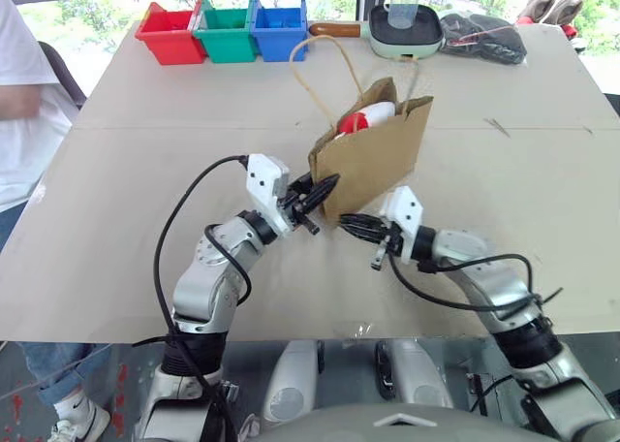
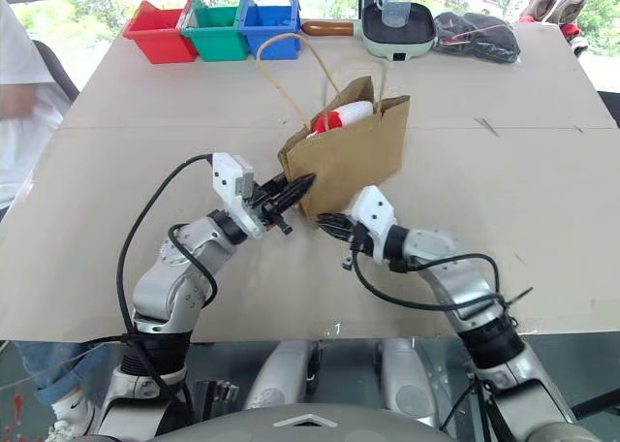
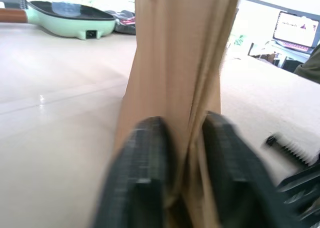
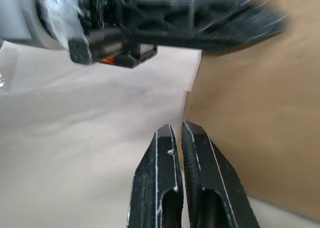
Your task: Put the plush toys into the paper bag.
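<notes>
My left gripper (image 1: 323,187) is clenched on the near side fold of the paper bag (image 1: 380,156). My right gripper (image 1: 351,223), pressed closed on nothing, sits just beside the bag's near bottom corner. The bag stands upright mid-table (image 1: 145,219), mouth up, 2 handles rising. The white plush toy (image 1: 366,117) pokes out, red end toward the far-left corner.

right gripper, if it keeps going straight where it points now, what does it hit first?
Most likely the left gripper. The right gripper is shut, empty, aimed across the paper bag's lower corner, where the left one is pinching the edge. Depth is unclear; it might brush the bag first.
</notes>
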